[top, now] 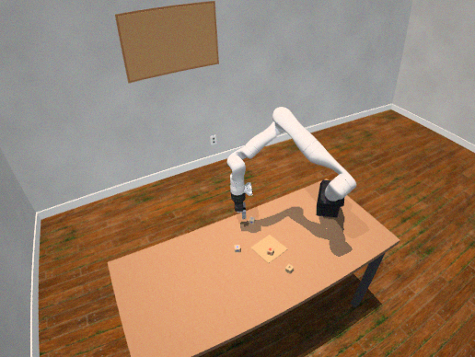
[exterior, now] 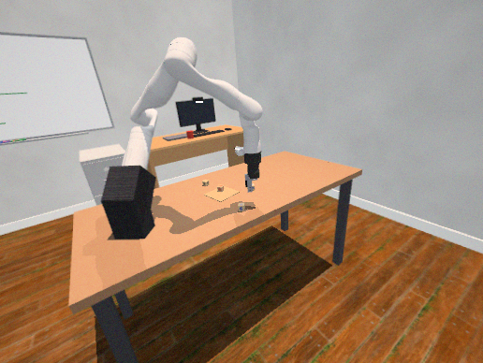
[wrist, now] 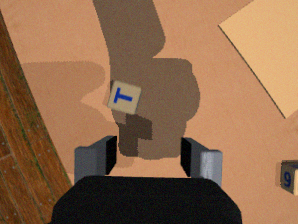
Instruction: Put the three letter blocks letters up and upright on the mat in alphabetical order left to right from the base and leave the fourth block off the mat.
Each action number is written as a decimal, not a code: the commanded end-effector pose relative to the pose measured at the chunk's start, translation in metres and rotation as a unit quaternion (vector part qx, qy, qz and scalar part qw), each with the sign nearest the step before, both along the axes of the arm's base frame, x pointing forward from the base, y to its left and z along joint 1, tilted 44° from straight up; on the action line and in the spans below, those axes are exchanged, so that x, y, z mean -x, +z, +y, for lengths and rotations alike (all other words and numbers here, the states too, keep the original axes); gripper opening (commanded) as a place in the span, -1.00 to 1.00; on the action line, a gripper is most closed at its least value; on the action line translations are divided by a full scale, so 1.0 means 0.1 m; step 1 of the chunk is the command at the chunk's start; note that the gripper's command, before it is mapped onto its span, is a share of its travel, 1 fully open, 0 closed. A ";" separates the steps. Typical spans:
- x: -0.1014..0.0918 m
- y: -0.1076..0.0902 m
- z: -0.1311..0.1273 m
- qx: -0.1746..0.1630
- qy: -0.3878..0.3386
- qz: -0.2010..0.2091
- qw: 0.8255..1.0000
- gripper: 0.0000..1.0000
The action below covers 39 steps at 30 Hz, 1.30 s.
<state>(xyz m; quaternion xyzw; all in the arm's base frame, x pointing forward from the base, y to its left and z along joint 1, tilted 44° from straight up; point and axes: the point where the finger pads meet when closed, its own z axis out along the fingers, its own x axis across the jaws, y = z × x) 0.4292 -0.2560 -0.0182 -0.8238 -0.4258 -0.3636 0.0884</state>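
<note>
Block [top: 251, 220] [exterior: 241, 207] [wrist: 124, 97] with a blue T on its pale, square top sits on the smooth tan desk [top: 198, 276] [exterior: 300, 173] [wrist: 50, 30], off the thin yellow mat [top: 262, 250] [exterior: 222, 196] [wrist: 270, 55]. Near it, the gripper [top: 243, 218] [exterior: 250, 189] [wrist: 148, 150] hangs with black-padded fingers spread, pinching nothing.

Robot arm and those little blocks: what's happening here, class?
The gripper is open and empty, hanging above the table near the T block. One block sits on the mat; the other three, T included, are off it, so the row is unfinished.
</note>
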 end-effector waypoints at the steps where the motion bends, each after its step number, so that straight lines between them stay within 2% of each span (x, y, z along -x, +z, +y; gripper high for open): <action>1: 0.04 -0.04 -0.02 0.003 0.002 -0.004 1.000 1.00; 22: 0.23 -0.20 -0.05 0.002 0.002 -0.006 1.000 1.00; 39: 0.23 -0.20 -0.05 0.002 0.002 -0.006 1.000 1.00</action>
